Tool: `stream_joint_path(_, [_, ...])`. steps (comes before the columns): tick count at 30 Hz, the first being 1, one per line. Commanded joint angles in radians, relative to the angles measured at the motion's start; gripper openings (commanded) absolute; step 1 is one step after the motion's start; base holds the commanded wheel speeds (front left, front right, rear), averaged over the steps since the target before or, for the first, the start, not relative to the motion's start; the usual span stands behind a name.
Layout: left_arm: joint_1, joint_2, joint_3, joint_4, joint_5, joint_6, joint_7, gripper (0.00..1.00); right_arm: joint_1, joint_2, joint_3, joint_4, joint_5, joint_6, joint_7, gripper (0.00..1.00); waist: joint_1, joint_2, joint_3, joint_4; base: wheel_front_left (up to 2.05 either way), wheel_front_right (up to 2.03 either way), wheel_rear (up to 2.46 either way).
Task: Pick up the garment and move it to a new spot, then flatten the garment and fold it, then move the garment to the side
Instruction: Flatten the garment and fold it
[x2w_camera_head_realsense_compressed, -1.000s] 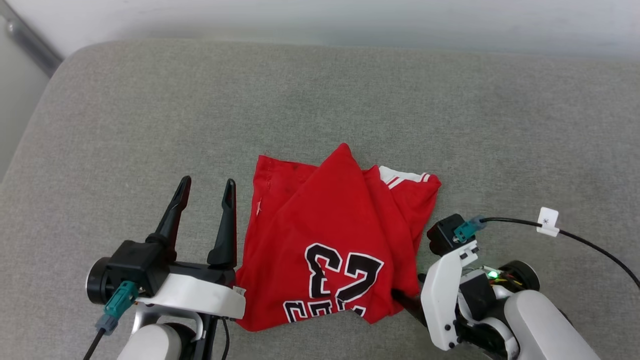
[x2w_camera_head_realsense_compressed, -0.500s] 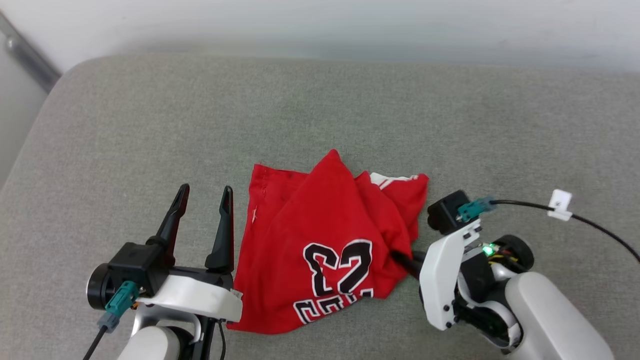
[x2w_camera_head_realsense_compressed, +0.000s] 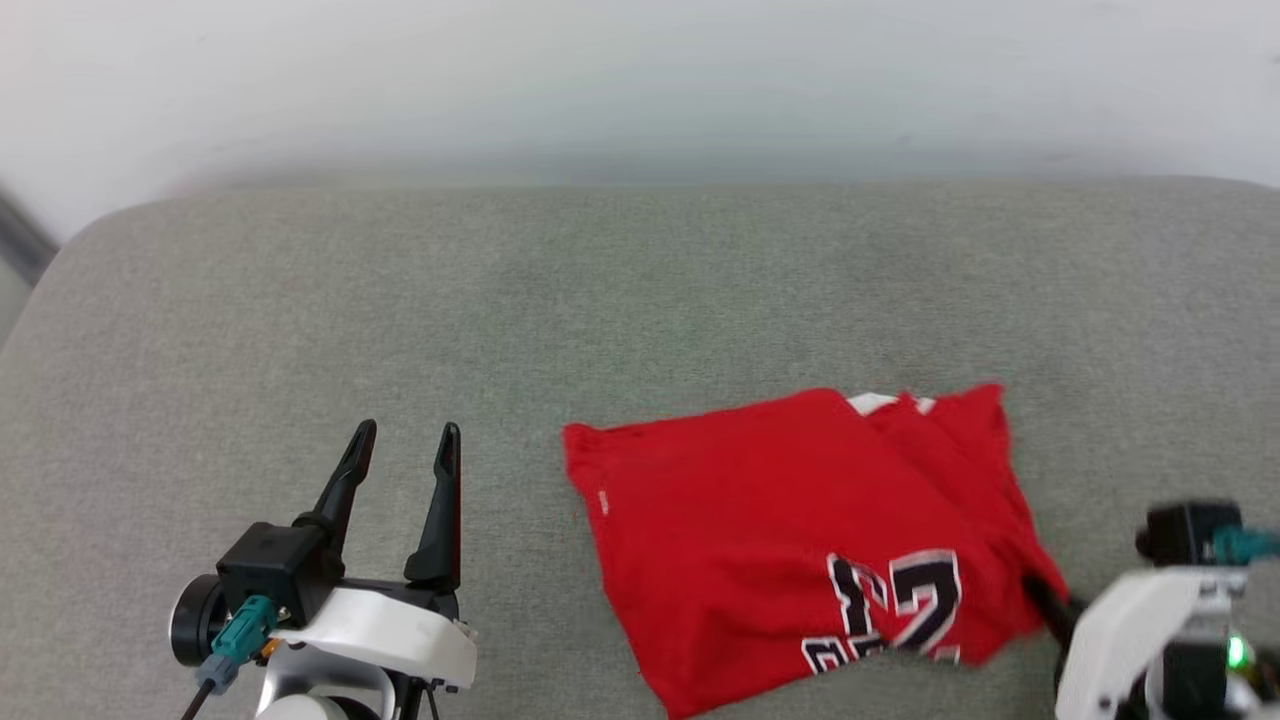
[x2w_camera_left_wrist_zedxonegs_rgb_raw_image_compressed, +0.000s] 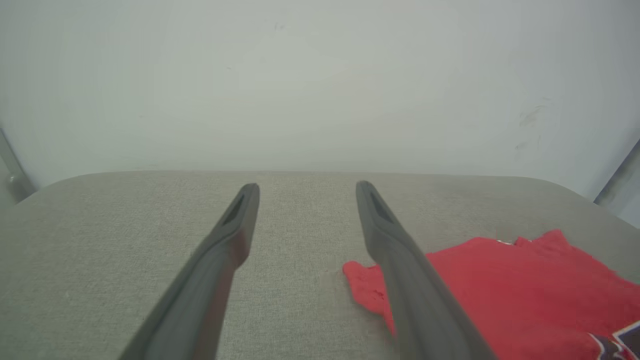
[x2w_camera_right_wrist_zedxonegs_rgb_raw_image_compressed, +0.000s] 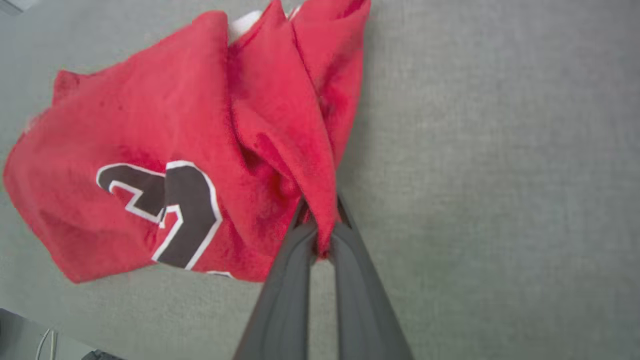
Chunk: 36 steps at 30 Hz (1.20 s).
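Note:
The garment, a red jersey with black white-outlined numerals, lies crumpled on the grey padded surface, right of centre in the head view. A bit of white sleeve trim peeks out at its far edge. My right gripper is at its right edge, shut on a bunched red fold. In the right wrist view the gripper pinches that fold of the garment. My left gripper stands open and empty to the left, apart from the cloth. Its left wrist view shows the gripper with the garment at lower right.
A pale wall rises behind the far edge of the padded surface. The surface's rounded back-left corner is in view. Bare grey fabric stretches beyond and to the left of the garment.
My right gripper has shut on the garment's right edge and dragged it to the right, away from the left gripper. The head camera has shifted as well. The left gripper stays open.

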Motion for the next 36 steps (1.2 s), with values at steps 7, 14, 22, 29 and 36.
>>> stream_joint_path(7, [0.021, 0.012, -0.004, -0.002, -0.005, 0.008, 0.014, 1.00, 0.189, 0.086, -0.076, 0.096, -0.029, 0.000, 0.022, 0.00, 0.0000, 0.0000, -0.022, -0.045, 0.00, 0.00, 0.00])
stream_joint_path(14, [0.030, 0.019, -0.008, -0.003, -0.007, 0.011, 0.023, 1.00, 0.157, 0.105, -0.049, 0.086, -0.031, 0.000, -0.194, 1.00, 0.0000, 0.0000, -0.035, -0.064, 0.00, 0.00, 0.00])
stream_joint_path(22, [0.029, 0.020, -0.012, -0.010, -0.011, 0.016, 0.026, 1.00, 0.095, 0.076, -0.078, 0.014, -0.054, 0.000, -0.349, 1.00, 0.0000, 0.0000, -0.036, -0.059, 0.00, 0.00, 0.00])
stream_joint_path(29, [0.007, 0.016, -0.016, -0.012, -0.014, 0.013, 0.018, 1.00, -0.025, -0.013, -0.015, 0.072, -0.027, 0.000, -0.168, 1.00, 0.0000, 0.0000, -0.003, -0.037, 0.00, 0.00, 0.00])
stream_joint_path(36, [-0.033, 0.000, -0.023, 0.010, -0.013, 0.003, 0.001, 1.00, -0.166, -0.088, 0.107, 0.162, 0.045, 0.000, 0.005, 1.00, 0.0000, 0.0000, 0.062, 0.014, 0.00, 0.00, 0.00])
